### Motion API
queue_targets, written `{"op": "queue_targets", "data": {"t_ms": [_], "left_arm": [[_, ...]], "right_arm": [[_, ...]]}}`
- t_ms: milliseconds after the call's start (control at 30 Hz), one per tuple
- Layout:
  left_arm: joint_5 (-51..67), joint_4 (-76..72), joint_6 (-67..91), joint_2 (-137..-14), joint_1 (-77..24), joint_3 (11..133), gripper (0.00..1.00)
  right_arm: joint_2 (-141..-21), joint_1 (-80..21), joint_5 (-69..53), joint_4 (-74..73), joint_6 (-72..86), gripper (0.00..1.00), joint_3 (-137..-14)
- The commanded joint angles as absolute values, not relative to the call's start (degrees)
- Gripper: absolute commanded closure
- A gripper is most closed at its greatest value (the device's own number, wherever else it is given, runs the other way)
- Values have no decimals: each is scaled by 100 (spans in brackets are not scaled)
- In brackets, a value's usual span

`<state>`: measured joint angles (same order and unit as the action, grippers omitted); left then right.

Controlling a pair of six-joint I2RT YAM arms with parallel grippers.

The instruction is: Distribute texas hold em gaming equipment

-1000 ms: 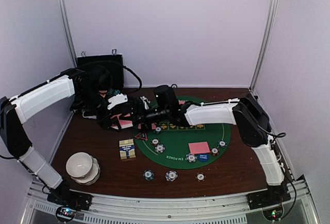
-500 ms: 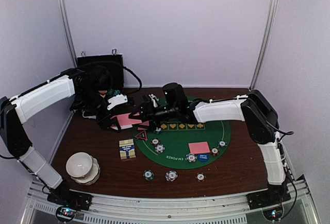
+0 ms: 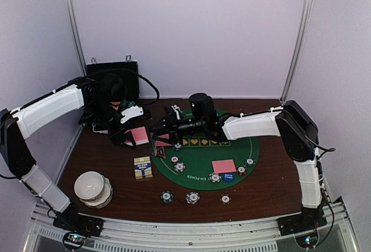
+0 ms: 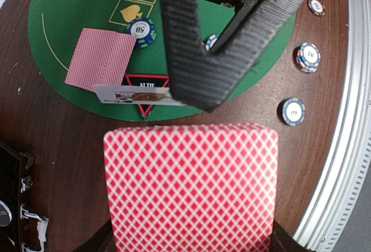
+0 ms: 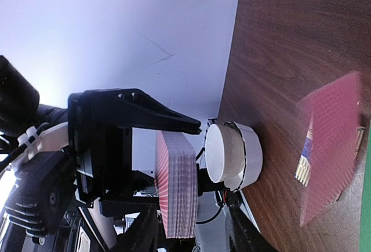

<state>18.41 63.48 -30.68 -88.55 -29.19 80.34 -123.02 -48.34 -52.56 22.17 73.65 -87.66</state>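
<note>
- L pincer [image 3: 132, 138]: closed on a deck [image 4: 188, 185] of pink-backed cards, held above the wooden counter [image 3: 116, 153] just left of the green mat [image 3: 200, 156].
- R pincer [image 4: 197, 92]: fingers are part open, with nothing between them. A single card [image 4: 130, 95] is loose in the air, just in front of the deck and not touching it. Its printed face shows in the L wrist view, its pink back in the R wrist view.
- Triangle marker [image 4: 146, 84]: red-edged, black, at the mat's rim, partly hidden behind the single card.
- Flat card [image 4: 101, 58]: back up, near the mat's rim, beside a "50" chip [image 4: 141, 29].
- Second flat card [image 3: 224, 165]: back up on the mat's near-right part, w/ a blue button [image 3: 228, 177] just beside it.
- Loose chips [image 3: 192, 197]: three lie off the mat, spaced along the counter's front.
- Card box [image 3: 143, 167]: on wood, left of the mat.
- Bowl stack [image 3: 93, 188]: white, at the near-left corner.
- Black case [image 3: 113, 78]: at far left, behind the L arm.
</note>
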Motion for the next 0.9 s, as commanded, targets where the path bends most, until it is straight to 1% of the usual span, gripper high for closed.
{"op": "queue_targets", "data": {"t_ms": [0,67,133,233,300,367,500,567,633,733,867], "left_arm": [[1908,6196,-3075,-8766,-2900,8218,100],[1840,6198,-3091,-8741,-2900,8205,100],[1765,6191,-3125,-8679,-2898,8163,100],[1748,6191,-3129,-8609,-2884,8061,100],[1777,6187,-3113,-8586,-2871,7990,100],[1793,6163,-3110,-8558,-2842,7922,100],[1762,6162,-3113,-8552,-2772,7925,100],[1757,6161,-3113,-8526,-2741,7936,100],[1750,6161,-3124,-8502,-2717,7932,100],[1728,6190,-3138,-8462,-2675,7906,100],[1727,6223,-3153,-8375,-2616,7869,100]], "right_arm": [[-12080,-4830,-5341,3544,8256,58,-8535],[-11997,-4850,-5339,3177,7957,57,-8529],[-11866,-4856,-5329,2588,7545,54,-8502],[-11671,-4828,-5263,1451,6683,47,-8610],[-11551,-4815,-5110,375,6030,41,-8763],[-11463,-4783,-4922,-226,5542,35,-8866],[-11461,-4676,-4660,-662,5194,29,-8933],[-11560,-4651,-4442,-1077,4938,27,-9068],[-11806,-4633,-4229,-1650,4525,28,-9381],[-12333,-4608,-4081,-2225,4259,37,-9992],[-12974,-4593,-4033,-2619,4106,44,-10614]]}}
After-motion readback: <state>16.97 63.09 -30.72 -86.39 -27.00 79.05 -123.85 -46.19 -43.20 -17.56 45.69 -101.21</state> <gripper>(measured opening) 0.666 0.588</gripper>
